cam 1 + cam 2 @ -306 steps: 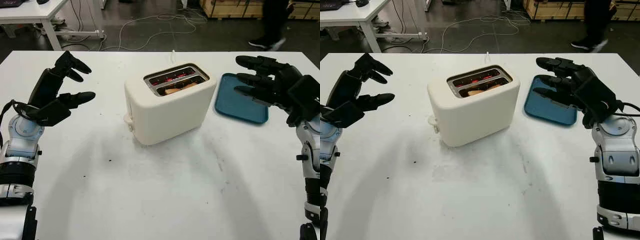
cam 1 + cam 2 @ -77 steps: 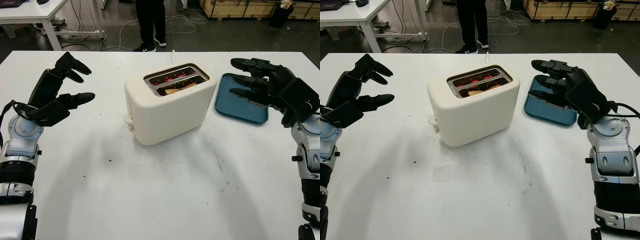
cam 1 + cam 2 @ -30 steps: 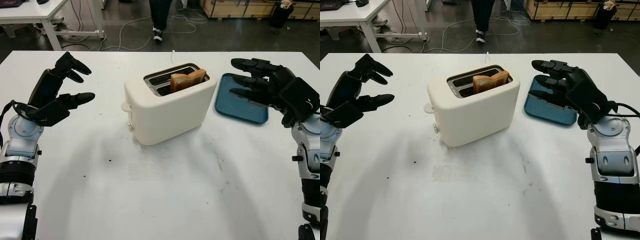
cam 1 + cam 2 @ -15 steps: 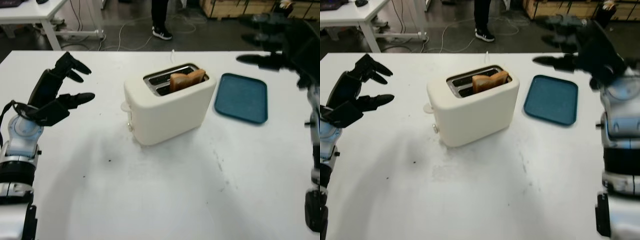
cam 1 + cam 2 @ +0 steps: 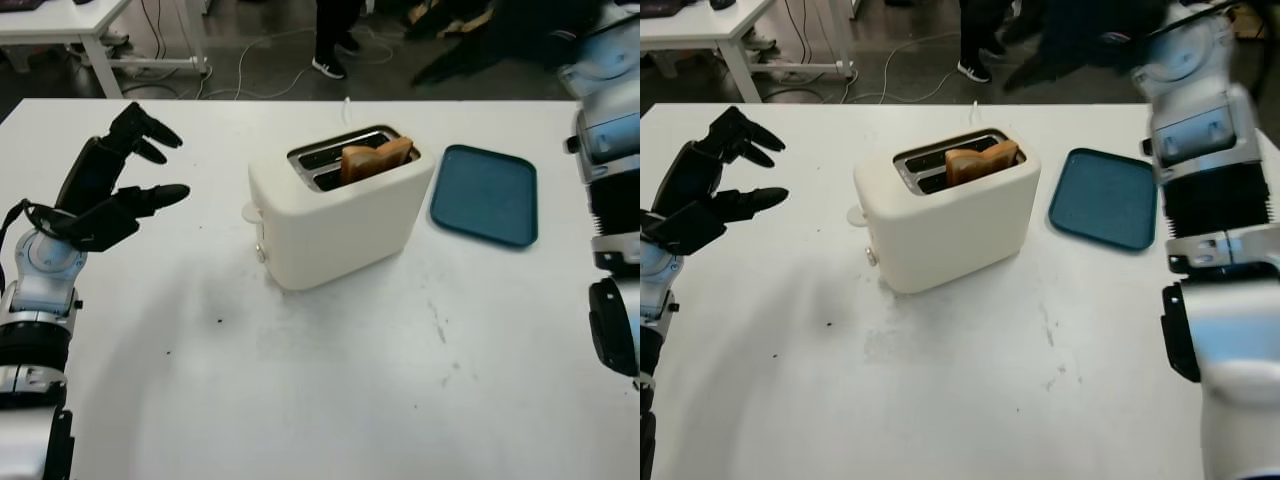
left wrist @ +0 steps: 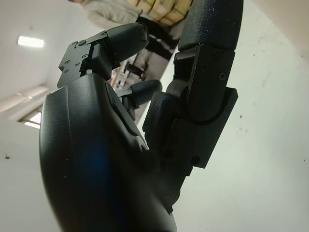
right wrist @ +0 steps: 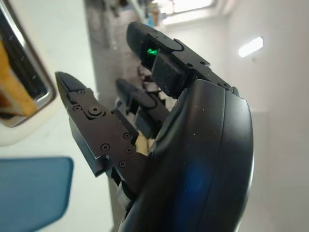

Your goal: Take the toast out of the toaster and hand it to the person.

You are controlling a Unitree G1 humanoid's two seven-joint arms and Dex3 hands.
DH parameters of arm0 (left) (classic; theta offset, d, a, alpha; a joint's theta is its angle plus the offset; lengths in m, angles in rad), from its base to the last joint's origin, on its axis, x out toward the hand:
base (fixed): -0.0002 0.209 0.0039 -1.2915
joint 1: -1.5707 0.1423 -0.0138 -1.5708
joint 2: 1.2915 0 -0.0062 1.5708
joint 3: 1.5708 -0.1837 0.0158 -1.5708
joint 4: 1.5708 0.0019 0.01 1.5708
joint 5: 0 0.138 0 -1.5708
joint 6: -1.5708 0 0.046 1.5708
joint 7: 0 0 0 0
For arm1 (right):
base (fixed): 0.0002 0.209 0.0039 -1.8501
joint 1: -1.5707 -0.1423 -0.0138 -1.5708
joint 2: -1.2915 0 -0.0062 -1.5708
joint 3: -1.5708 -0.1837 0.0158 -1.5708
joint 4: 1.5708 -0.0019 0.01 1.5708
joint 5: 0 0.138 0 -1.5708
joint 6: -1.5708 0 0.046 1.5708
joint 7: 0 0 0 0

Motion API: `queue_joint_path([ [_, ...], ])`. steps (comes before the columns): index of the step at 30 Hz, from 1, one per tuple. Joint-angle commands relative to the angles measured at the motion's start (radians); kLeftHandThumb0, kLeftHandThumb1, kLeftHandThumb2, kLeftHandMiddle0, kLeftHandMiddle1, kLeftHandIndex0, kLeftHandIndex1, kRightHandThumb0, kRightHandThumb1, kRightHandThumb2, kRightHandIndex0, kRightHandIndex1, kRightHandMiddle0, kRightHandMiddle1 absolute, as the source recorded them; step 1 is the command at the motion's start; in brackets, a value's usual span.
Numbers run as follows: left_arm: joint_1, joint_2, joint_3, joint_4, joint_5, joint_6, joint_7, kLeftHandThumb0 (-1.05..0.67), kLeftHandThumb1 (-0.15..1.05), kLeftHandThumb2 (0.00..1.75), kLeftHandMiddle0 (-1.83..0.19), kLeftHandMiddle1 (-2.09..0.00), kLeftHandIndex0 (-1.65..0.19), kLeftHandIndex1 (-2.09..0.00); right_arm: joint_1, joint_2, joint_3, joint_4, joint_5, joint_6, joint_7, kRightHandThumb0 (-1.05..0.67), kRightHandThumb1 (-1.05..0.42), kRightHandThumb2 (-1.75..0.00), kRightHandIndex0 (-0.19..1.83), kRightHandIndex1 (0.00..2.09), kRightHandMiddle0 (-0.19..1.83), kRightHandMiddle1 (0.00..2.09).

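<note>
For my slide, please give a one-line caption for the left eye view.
Toast popped up in the cream toaster, blue tray beside it; left hand open over the white table, right hand raised beyond the far edge.

Toast [image 5: 375, 158] in toaster [image 5: 340, 210] — tray [image 5: 485, 195] just right.

The big white table [image 5: 300, 400] takes most of the view; its top has some small dark marks and scuffs. Behind it the floor [image 5: 270, 70] is dark grey, and white cables [image 5: 265, 55] lie loose on it. At the far left stands a second white table [image 5: 60, 20] with thin legs. At the far right there are wooden crates [image 5: 1250, 15]. A person's legs and dark shoes [image 5: 330, 35] are near the far edge. Ceiling lights [image 6: 30, 41] are bright on a pale ceiling.
</note>
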Motion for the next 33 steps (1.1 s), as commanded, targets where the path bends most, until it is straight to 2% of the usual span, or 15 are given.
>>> queue_joint_path([
  [1,-0.01,0.01,0.003,0.008,0.0,-0.012,0.003,-1.05,0.92,0.18,-0.06,-1.64,-0.07,-1.53,-0.031,0.005,0.02,0.05,-0.032,-0.056,-0.019,-0.4,-0.52,-0.01,0.98,0.26,0.92,0.13],
  [8,-0.011,0.012,0.0,0.006,0.008,-0.007,0.007,-1.05,0.92,0.19,-0.06,-1.64,-0.07,-1.54,-0.043,0.038,0.041,0.132,-0.037,-0.112,0.032,-0.46,-0.57,-0.01,0.94,0.25,0.9,0.09],
  [24,-0.009,0.01,0.002,0.007,0.005,-0.011,0.01,-1.05,0.92,0.19,-0.06,-1.65,-0.06,-1.55,-0.013,0.059,0.067,0.114,-0.05,-0.124,0.118,-0.42,-0.6,0.0,0.82,0.29,0.85,0.05],
  [29,-0.007,0.006,0.004,0.003,-0.003,-0.005,0.009,-1.05,0.92,0.18,-0.06,-1.65,-0.08,-1.54,-0.014,0.057,0.09,0.139,-0.079,-0.159,0.109,-0.52,-0.6,0.0,0.83,0.34,0.87,0.05],
  [33,-0.007,0.011,0.003,0.007,0.002,-0.011,0.008,-1.05,0.92,0.19,-0.05,-1.64,-0.07,-1.54,-0.004,0.061,0.099,0.146,-0.09,-0.156,0.107,-0.51,-0.6,0.0,0.83,0.36,0.88,0.05],
])
